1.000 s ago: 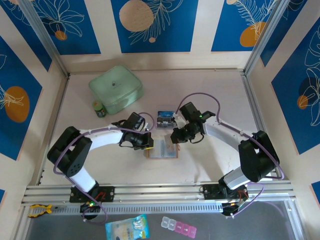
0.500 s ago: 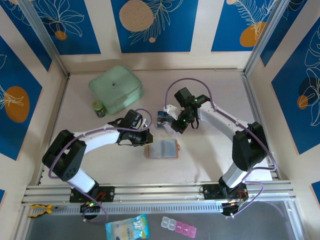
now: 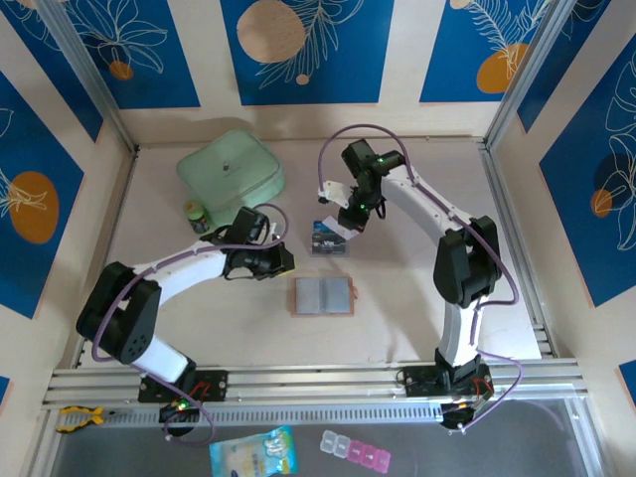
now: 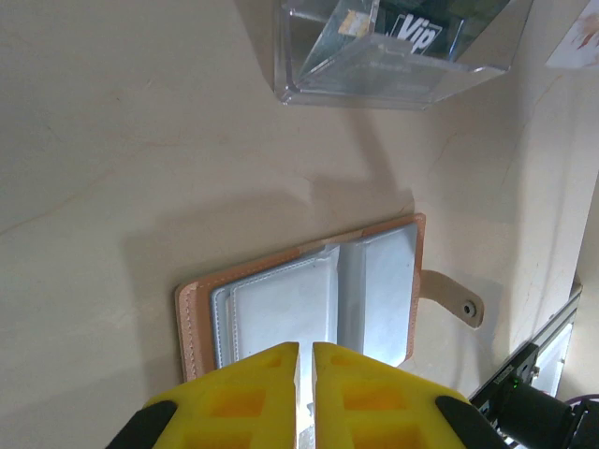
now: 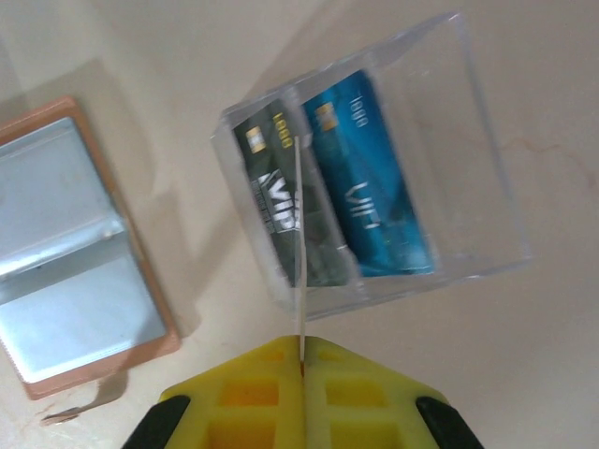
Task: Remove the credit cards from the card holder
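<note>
The card holder (image 3: 323, 296) lies open and flat on the table, tan-pink outside with grey pockets (image 4: 309, 299), its snap tab to one side. My right gripper (image 5: 302, 351) is shut on a thin pale-edged credit card (image 5: 301, 234), seen edge-on, held over a clear plastic tray (image 3: 331, 238). A dark card (image 5: 281, 201) and a blue card (image 5: 370, 187) lie in that tray. My left gripper (image 4: 305, 374) hovers just beyond the holder's back left corner, its yellow fingers almost together with nothing between them. From above, the left gripper (image 3: 280, 262) is to the holder's upper left and the right gripper (image 3: 349, 221) is behind it.
A large mint-green zip case (image 3: 231, 176) and a small dark jar (image 3: 197, 216) stand at the back left. A packet (image 3: 253, 452) and a pill box (image 3: 356, 452) lie below the rail in front. Walls close the table on three sides.
The right gripper has carried a card from the holder back to above the clear tray. The left gripper has drawn off the holder toward the upper left.
</note>
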Controlling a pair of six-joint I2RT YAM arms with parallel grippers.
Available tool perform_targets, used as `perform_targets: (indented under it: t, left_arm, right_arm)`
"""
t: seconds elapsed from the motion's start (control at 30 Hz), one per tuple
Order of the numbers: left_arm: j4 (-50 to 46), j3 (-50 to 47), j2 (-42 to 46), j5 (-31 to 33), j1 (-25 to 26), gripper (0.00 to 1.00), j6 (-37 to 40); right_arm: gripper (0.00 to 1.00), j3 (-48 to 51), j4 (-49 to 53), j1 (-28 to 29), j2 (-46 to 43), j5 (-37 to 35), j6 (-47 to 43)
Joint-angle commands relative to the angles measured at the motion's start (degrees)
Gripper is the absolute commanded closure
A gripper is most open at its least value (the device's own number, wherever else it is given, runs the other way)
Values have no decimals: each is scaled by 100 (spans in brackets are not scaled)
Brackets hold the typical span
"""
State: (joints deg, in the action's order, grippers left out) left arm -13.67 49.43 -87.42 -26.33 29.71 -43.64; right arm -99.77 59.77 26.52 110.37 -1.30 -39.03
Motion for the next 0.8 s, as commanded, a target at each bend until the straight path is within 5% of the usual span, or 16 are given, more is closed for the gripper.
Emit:
perform_targets:
  t: [0.0, 0.37, 0.7, 0.77]
  left_arm:
    - [-268, 243, 47, -60, -126, 87, -44]
    - [-459, 607, -275, -194, -316, 88, 75]
    - [-453, 563, -377, -265, -427, 88, 118]
    - [-453, 545, -386, -268, -448, 89, 112]
  right_arm:
    - [100, -472, 374, -105, 260, 160, -309]
    - [100, -1865, 736, -216, 1203, 191, -546]
    - [100, -2073, 729, -213, 1610, 211, -641]
    - [94, -2066, 701, -218, 1644, 158, -638]
